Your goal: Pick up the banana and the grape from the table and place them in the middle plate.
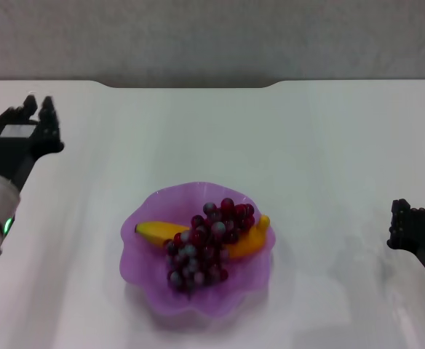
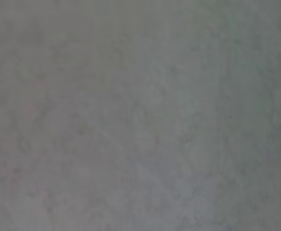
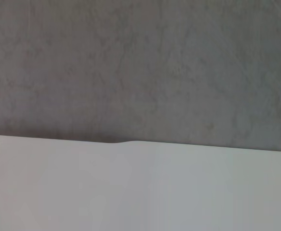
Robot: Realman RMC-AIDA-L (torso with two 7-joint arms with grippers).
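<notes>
A translucent purple plastic plate with a wavy scalloped rim (image 1: 136,251) sits on the broad plain white table (image 1: 307,145), toward the six o'clock side of the head view. Inside it lies a curved yellow-orange banana (image 1: 154,231), running from nine o'clock to three o'clock. A long bunch of small dark red-purple grapes (image 1: 205,243) lies across the banana's middle, from one o'clock down to seven o'clock, hiding that part. The left gripper (image 1: 39,110) hangs over the table at ten o'clock, well apart from the plate, fingers released and empty. The right gripper (image 1: 402,222) sits at three o'clock near the edge; it is clenched nearly shut. The right wrist view shows only the table (image 3: 131,192) and a grey wall (image 3: 140,62).
</notes>
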